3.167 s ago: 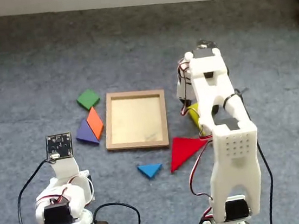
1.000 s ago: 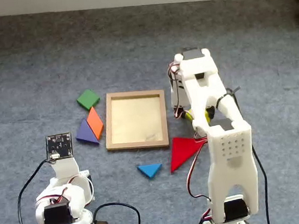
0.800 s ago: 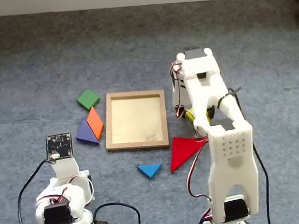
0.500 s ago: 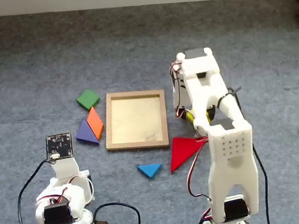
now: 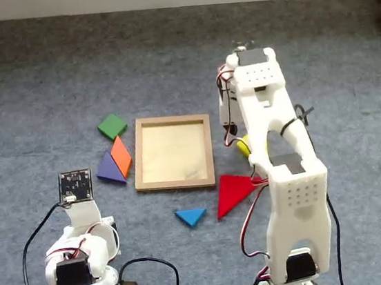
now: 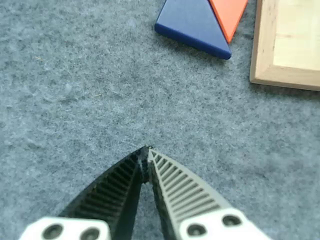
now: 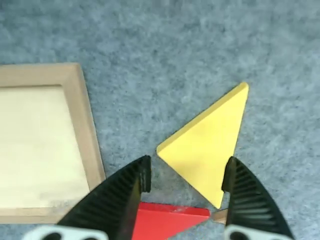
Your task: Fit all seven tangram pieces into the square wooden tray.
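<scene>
Grey carpet (image 5: 43, 77) across the whole table (image 5: 345, 40).

At the left, by the near edge: left arm (image 5: 77, 267), folded back over its base. State of the left end effector (image 6: 146, 152): clenched, ribbed fingers meeting tip to tip, gripping nothing, poised over bare carpet. Ahead of those tips and well apart from them: dark blue triangle (image 5: 110, 169) and orange parallelogram (image 5: 120, 156), edge to edge, flat on the carpet just left of the tray. Farther back, near the tray's far left corner: green square (image 5: 112, 126), turned diamond-wise, apart from the other two.

Centre: square wooden tray (image 5: 168, 120), flat on the carpet, pale bare floor showing inside the raised frame. On the near side of the tray: small blue triangle (image 5: 190, 216), one corner pointing toward the arm bases, apart from the frame. Right of that: large red triangle (image 5: 233, 191), upper corner close to the tray's near right corner; contact with the frame not determinable.

Right of the tray: yellow triangle (image 7: 205, 145), flat on the carpet, a strip of carpet between it and the tray's right rail, one corner just beside the red piece. Above it: right arm (image 5: 284, 172), stretched out and covering most of the yellow piece in the high view. State of the right end effector (image 7: 187, 172): released, jaws spread, one finger on each side of the yellow triangle's near portion; contact between fingers and piece not determinable.
</scene>
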{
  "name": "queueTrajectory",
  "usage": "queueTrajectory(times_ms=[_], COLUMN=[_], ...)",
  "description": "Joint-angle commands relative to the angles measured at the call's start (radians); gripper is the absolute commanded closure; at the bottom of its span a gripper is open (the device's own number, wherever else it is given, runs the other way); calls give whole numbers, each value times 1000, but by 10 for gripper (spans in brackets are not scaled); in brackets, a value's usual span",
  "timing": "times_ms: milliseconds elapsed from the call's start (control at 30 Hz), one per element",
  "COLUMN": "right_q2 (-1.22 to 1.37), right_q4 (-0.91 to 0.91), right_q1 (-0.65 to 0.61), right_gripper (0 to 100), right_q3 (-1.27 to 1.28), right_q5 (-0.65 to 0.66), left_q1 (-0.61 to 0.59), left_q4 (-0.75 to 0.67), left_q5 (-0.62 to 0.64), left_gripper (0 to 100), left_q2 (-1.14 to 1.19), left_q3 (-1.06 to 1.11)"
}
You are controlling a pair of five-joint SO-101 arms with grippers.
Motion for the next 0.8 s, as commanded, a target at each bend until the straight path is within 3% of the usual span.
queueTrajectory(times_ms=[0, 200, 767], right_q2=[-62, 62, 120], right_q4=[13, 7, -45], right_q1=[24, 31, -10], right_gripper=[769, 661, 659], right_q3=[-53, -62, -56], right_q5=[11, 3, 6], left_q1=[-8, -8, -8], left_q4=[5, 5, 5], left_q5=[-8, -8, -8], left_gripper=[993, 993, 993], left_q2=[-13, -13, -13], left_q3=[21, 21, 21])
